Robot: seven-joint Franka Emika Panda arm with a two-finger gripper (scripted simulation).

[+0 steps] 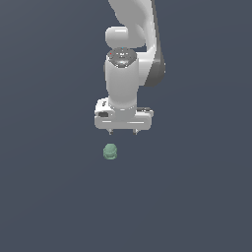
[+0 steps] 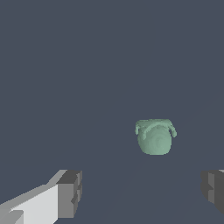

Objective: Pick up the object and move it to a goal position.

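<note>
While its jaws stand wide apart and hold nothing, the white gripper (image 1: 123,132) of a simulated Franka Panda arm hangs above a flat, dark blue-grey surface (image 1: 54,197), pictured here from two cameras.

Nearest the exterior camera lies the object (image 1: 110,151), a small pale green lump of stacked rounded layers, resting on the surface apart from the gripper and much narrower than it. It sits below the fingertips, closer to the one on the exterior view's left than to the midpoint between them. Only the short dark tips of the fingers (image 1: 110,131) show beneath the broad white hand; their full length cannot be made out. Behind and above, the arm (image 1: 129,54) rises out of the frame, its upper links cut off by the top edge, with a dark grey panel along one side.

In the wrist view the object (image 2: 155,137) appears as a ridged green dome, seen from above, clear of both fingers. One finger (image 2: 69,194) shows as a grey pad on a white body, cut by the frame's edge; the other (image 2: 213,189) is only a sliver at the border. The gripper's midpoint (image 2: 141,191) falls on bare surface (image 2: 87,65), which carries no visible texture or markings.
</note>
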